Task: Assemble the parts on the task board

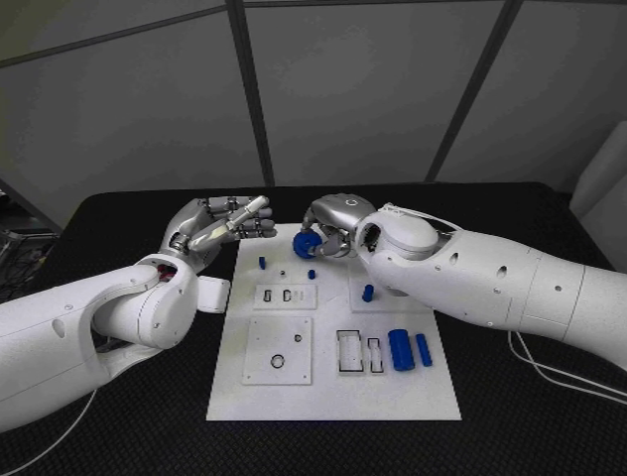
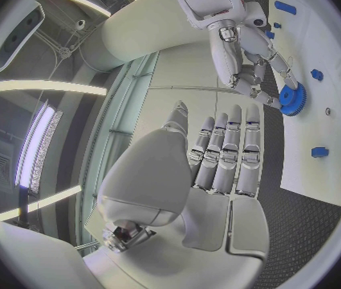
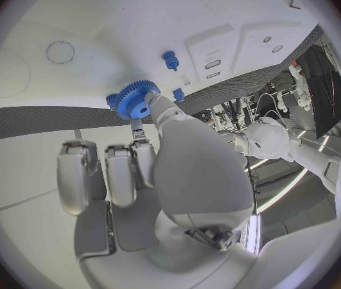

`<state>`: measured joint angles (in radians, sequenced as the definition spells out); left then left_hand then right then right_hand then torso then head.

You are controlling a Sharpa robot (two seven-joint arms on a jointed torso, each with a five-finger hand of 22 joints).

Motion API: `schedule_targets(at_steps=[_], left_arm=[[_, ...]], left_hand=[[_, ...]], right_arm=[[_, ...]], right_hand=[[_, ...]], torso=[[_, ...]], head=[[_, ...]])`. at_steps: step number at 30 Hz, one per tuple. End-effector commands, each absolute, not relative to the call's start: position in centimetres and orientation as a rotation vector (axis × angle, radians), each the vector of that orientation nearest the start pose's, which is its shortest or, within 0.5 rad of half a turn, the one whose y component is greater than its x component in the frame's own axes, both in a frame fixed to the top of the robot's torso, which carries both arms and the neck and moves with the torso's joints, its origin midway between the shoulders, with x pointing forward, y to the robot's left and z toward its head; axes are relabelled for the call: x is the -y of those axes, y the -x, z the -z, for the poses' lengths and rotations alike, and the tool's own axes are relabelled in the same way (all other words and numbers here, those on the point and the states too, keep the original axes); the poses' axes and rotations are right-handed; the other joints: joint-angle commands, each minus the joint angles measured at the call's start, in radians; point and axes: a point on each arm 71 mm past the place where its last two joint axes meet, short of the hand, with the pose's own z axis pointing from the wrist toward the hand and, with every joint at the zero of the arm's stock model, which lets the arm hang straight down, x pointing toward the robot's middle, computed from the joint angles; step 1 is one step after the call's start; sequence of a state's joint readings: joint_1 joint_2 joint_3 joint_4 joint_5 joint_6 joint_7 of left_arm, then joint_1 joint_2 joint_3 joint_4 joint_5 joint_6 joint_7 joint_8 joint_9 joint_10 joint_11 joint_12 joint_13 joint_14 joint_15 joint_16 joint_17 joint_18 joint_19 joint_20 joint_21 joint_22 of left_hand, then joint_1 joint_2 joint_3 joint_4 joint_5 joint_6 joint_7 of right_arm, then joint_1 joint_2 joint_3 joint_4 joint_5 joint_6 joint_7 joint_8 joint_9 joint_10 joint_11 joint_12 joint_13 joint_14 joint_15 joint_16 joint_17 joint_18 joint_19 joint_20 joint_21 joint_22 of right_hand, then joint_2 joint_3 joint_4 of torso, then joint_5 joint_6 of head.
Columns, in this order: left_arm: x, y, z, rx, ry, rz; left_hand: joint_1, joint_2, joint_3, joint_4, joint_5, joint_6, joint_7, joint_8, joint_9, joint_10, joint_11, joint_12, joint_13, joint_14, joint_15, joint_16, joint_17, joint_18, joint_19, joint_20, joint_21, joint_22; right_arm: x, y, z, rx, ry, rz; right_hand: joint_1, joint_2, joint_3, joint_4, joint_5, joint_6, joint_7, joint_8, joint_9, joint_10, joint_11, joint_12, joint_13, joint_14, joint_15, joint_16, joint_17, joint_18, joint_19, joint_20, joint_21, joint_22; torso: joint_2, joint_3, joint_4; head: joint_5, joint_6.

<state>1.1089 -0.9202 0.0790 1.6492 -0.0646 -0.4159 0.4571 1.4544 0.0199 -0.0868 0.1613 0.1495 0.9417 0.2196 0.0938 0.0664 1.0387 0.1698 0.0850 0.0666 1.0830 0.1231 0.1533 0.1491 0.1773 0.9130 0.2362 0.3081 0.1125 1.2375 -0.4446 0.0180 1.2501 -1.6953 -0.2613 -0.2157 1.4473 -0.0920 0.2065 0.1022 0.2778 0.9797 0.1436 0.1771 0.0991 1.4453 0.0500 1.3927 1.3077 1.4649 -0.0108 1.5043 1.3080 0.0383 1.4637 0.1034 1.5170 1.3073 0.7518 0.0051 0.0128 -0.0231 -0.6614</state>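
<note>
Holding a blue gear (image 1: 304, 245) above the upper end of the white board (image 1: 333, 397), the right hand (image 1: 336, 224) pinches it between thumb and fingertips, so the step in hand looks like carrying the gear to its seat. Next it must set the gear down at the board's upper end and let go. Toothed and round, the gear looks rigid; the left hand (image 1: 216, 228), left of centre, holds nothing, fingers straight and close together.
</note>
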Motion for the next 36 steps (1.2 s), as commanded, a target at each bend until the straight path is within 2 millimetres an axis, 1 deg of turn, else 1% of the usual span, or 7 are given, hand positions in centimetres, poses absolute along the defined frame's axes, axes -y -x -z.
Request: schedule_targets(at_steps=[1,12,17,20,28,33,36], left_arm=[[-21.61,-46.71,15.95,-1.277,1.059,1.57],[-21.62,-46.73,15.96,-1.277,1.06,1.569],[-21.62,-46.74,15.96,-1.278,1.06,1.57],[-21.61,-46.74,15.97,-1.278,1.06,1.57],[-21.57,-46.75,15.98,-1.279,1.06,1.571],[-21.57,-46.75,15.98,-1.279,1.06,1.571],[-21.57,-46.75,15.98,-1.28,1.06,1.571]], left_hand=[[0.003,0.003,0.001,-0.004,-0.004,0.003,0.006,-0.006,-0.001,0.002,0.003,-0.006,0.0,0.005,0.002,-0.004,0.002,0.006,0.005,-0.001,-0.003,-0.002],[0.003,0.004,0.001,-0.006,-0.004,0.004,0.006,-0.007,-0.001,0.002,0.003,-0.007,0.0,0.006,0.002,-0.006,0.002,0.006,0.005,-0.001,-0.004,-0.003],[0.003,0.004,0.001,-0.006,-0.004,0.004,0.006,-0.007,-0.001,0.002,0.003,-0.007,0.0,0.006,0.002,-0.006,0.002,0.006,0.005,-0.001,-0.004,-0.003],[0.003,0.004,0.001,-0.006,-0.004,0.004,0.006,-0.007,-0.001,0.002,0.003,-0.007,0.0,0.006,0.002,-0.006,0.002,0.006,0.005,-0.001,-0.004,-0.003],[0.003,0.004,0.001,-0.006,-0.004,0.004,0.006,-0.007,-0.001,0.002,0.003,-0.007,0.0,0.006,0.002,-0.006,0.002,0.006,0.005,-0.001,-0.004,-0.003],[0.003,0.004,0.001,-0.006,-0.004,0.004,0.006,-0.007,-0.001,0.002,0.003,-0.007,0.0,0.006,0.002,-0.006,0.002,0.006,0.005,-0.001,-0.004,-0.003],[0.003,0.004,0.001,-0.006,-0.004,0.004,0.006,-0.007,-0.001,0.002,0.003,-0.007,0.0,0.006,0.002,-0.006,0.002,0.006,0.005,-0.001,-0.004,-0.003]], right_arm=[[6.73,-53.16,15.73,-1.551,0.376,-0.556],[6.6,-53.42,15.93,-1.551,0.368,-0.55],[6.45,-53.48,15.99,-1.554,0.373,-0.551],[6.35,-53.52,16.02,-1.556,0.375,-0.551],[6.28,-53.78,16.15,-1.562,0.372,-0.542],[6.26,-53.81,16.23,-1.571,0.377,-0.539],[6.27,-53.81,16.31,-1.581,0.382,-0.538]], right_hand=[[-0.008,0.001,0.005,0.0,0.001,0.007,-0.001,-0.001,0.001,0.0,0.005,-0.005,0.068,0.076,-0.005,0.004,0.119,-0.012,0.024,-0.007,0.005,0.152],[-0.014,-0.003,0.012,-0.001,-0.002,0.002,0.002,-0.01,-0.003,-0.004,0.008,-0.009,0.064,0.076,-0.003,0.003,0.118,-0.012,0.022,-0.005,0.004,0.151],[-0.022,-0.009,0.022,-0.002,-0.011,-0.019,0.011,-0.032,-0.012,-0.01,0.015,-0.018,0.057,0.075,0.003,0.001,0.115,-0.011,0.019,-0.001,0.002,0.147],[-0.033,-0.016,0.023,0.0,-0.019,-0.038,0.016,-0.051,-0.018,-0.013,0.02,-0.022,0.053,0.075,0.008,0.001,0.114,-0.011,0.017,0.004,0.001,0.145],[-0.047,-0.023,0.023,-0.002,-0.037,-0.094,0.018,-0.103,-0.031,-0.022,0.024,-0.033,0.044,0.075,0.012,0.001,0.115,-0.01,0.015,0.01,0.0,0.144],[-0.053,-0.025,0.021,0.001,-0.039,-0.104,0.018,-0.111,-0.032,-0.024,0.024,-0.036,0.042,0.075,0.013,0.001,0.115,-0.01,0.014,0.011,0.0,0.143],[-0.067,-0.023,0.016,0.01,-0.037,-0.103,0.019,-0.112,-0.03,-0.024,0.024,-0.036,0.042,0.075,0.013,0.001,0.116,-0.01,0.014,0.011,0.0,0.143]], torso=[[-0.001,0.0001,-0.0007],[-0.001,0.0003,-0.0003],[-0.001,0.0005,-0.001],[0.0,0.0004,-0.0007],[0.0,0.0006,-0.0005],[-0.001,0.0005,-0.0006],[-0.001,0.0005,-0.0009]], head=[[0.0,-0.001],[0.0,0.0],[0.001,-0.003],[0.001,-0.003],[0.002,-0.002],[0.002,-0.001],[0.002,-0.001]])
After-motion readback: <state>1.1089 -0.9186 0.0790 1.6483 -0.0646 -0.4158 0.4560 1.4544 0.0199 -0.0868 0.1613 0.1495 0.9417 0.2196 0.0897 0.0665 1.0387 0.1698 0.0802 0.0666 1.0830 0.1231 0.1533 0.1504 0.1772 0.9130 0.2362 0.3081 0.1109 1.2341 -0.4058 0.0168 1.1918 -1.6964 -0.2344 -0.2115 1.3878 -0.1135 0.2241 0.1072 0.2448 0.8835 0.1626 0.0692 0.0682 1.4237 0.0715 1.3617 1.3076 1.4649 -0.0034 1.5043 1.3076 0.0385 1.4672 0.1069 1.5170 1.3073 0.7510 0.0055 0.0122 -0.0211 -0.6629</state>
